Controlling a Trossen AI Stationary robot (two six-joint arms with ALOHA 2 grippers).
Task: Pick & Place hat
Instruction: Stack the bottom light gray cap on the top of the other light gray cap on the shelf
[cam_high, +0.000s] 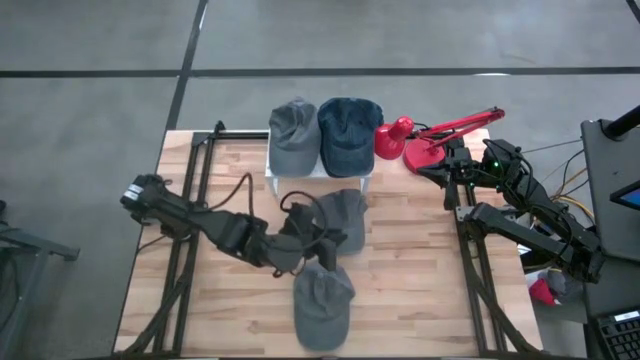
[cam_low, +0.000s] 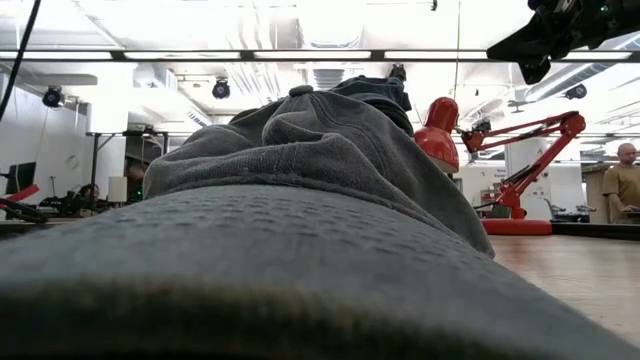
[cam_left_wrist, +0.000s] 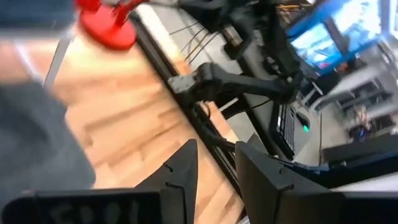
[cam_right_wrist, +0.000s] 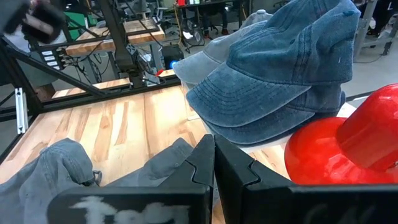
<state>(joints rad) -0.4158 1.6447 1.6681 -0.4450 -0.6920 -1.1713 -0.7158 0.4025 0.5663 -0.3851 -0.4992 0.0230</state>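
We see the near grey cap (cam_low: 300, 250) blurred and filling the low view, hiding most of the desk (cam_low: 570, 270), the left hand (cam_high: 318, 248) partly lost against dark caps, its grip unclear

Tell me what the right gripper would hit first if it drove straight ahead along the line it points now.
Most likely the blue denim cap on the white stand: in the right wrist view it sits directly beyond the right gripper, whose fingers are shut. The gray cap on the table lies off that line, though depth is hard to judge.
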